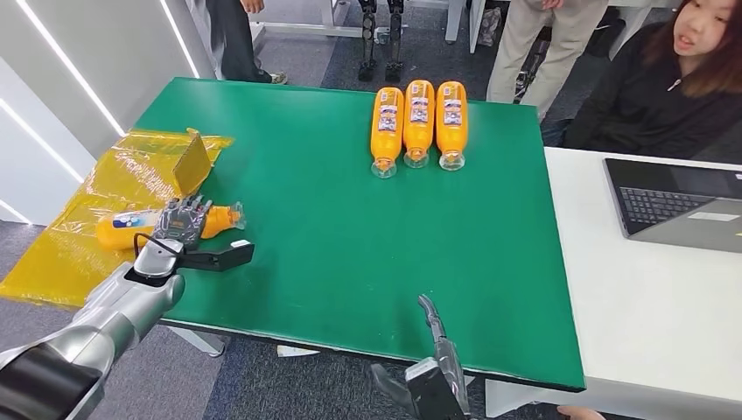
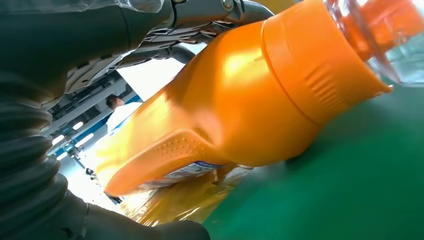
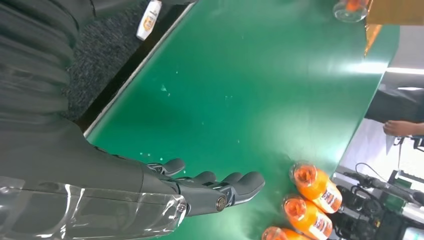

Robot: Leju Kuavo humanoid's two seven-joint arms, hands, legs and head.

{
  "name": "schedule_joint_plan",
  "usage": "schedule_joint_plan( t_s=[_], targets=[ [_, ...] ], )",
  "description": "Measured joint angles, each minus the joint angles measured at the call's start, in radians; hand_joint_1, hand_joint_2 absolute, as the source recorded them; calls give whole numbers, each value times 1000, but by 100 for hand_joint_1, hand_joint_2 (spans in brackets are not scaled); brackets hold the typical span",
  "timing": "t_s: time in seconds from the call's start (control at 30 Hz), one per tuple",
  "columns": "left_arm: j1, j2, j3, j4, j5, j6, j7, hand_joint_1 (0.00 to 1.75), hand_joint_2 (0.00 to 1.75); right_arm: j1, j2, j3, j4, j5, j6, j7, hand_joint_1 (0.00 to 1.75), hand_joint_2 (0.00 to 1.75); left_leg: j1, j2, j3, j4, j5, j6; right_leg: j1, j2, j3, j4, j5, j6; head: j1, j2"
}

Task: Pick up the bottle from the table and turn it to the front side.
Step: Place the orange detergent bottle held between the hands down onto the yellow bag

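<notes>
1. At the far left, a yellow plastic sheet hangs over the left edge of the green table, and a folded yellow piece stands up on it.
2. The bottle, orange with a blue and white label, lies on its side at that left edge, partly on the yellow sheet, with its clear cap end toward the middle of the table.
3. The left hand is laid over the middle of the bottle, its fingers across the body. In the left wrist view the orange bottle is just against the hand, but I cannot tell if the fingers really clasp it or only rest on it.
4. Three other orange bottles lie side by side, touching, at the far edge of the table, caps toward the robot.
5. The right hand is at the near edge of the table, holding nothing, with its fingers stretched out and a little apart above the green surface.
6. On the right stands a white table with an open laptop, and a person in dark clothes sits behind it.
</notes>
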Motion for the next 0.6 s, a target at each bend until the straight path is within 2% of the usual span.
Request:
schedule_joint_plan(
  t_s=[0.23, 0.3, 0.4, 0.5, 0.6],
  targets=[
    [10, 13, 11, 0, 1, 42, -13, 0, 175, -2, -1, 5, -3, 12, 25, 12, 0, 175, 0, 0, 1, 0, 0, 0, 0, 0, 0, 1, 0, 0, 0, 0],
    [13, 11, 30, 0, 14, 91, -39, 0, 175, -2, -1, 4, -4, 19, 29, 14, 0, 175, 0, 0, 1, 0, 0, 0, 0, 0, -1, 1, 0, 0, 0, 0],
    [13, -4, 69, -8, 24, 220, -88, 0, 175, 1, -1, -2, -8, 29, 25, 18, 0, 175, 0, 0, 0, 0, 1, -1, 0, 0, -1, 0, 0, 0, 0, 0],
    [19, -38, 127, -55, 62, 330, -185, 0, 175, 10, 0, -15, -18, 51, 13, 19, 0, 175, -1, 0, 0, 0, 0, 0, 0, -1, 0, 0, 0, 0, 0, 0],
    [89, -82, 218, -221, 165, 334, -337, 0, 175, 29, 2, -37, -38, 73, -6, 17, 0, 175, -2, 1, 0, 0, 0, 0, -1, 1, 0, 0, 0, 0, 0, 0]
  ],
)
